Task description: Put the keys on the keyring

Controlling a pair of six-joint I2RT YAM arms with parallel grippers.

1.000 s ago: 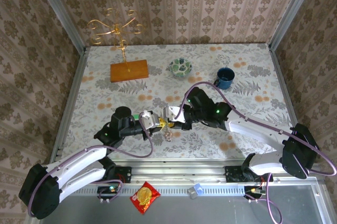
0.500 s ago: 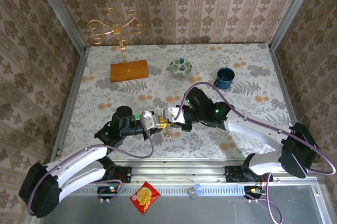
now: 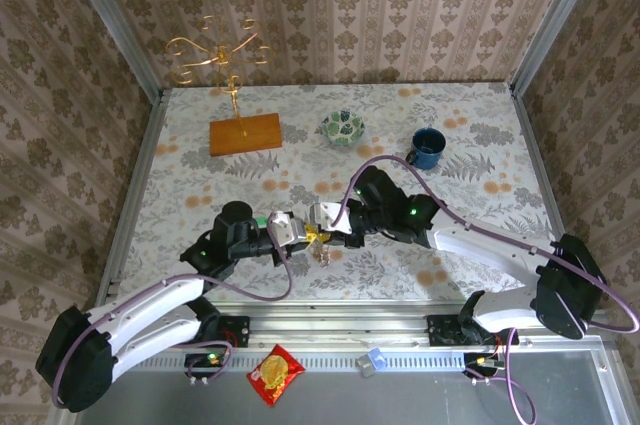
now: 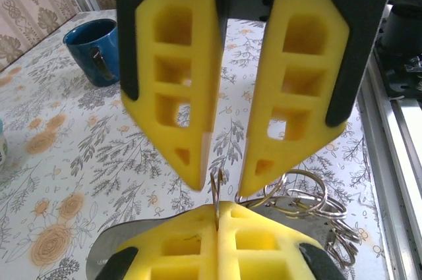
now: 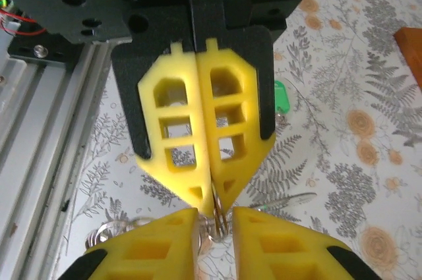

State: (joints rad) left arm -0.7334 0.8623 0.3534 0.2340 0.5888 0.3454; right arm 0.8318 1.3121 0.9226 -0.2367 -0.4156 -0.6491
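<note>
Landmark is the left gripper [image 5: 211,194].

Snack packet [image 3: 275,373] lies nearer the arm bases than the left gripper, well apart from it and no part of the job.

The left gripper's jaws are closed tight, pinching the thin wire of the keyring [image 4: 216,191]. The wire stands upright out of that pinch, and more wire loops [image 4: 300,196] bunch just beside the fingers.

Right gripper [image 4: 223,184] faces the left gripper tip to tip, almost touching. Its jaws stand narrowly apart with the ring wire rising into the gap. The gap looks wider than the wire, so I judge it is not clamped.

Key [image 5: 282,95], seen by its green head, lies flat on the table [image 3: 480,195] beside the left gripper and apart from the ring. Neither gripper holds it. It lies beyond the left gripper as seen from the right fingers.

Judgement: the ring is presented, the key is not. The right arm has the free jaws, so it would fetch the key and bring it tip-first to the wire.

Mug [image 3: 428,148] is far beyond the left gripper, toward the back right.
</note>
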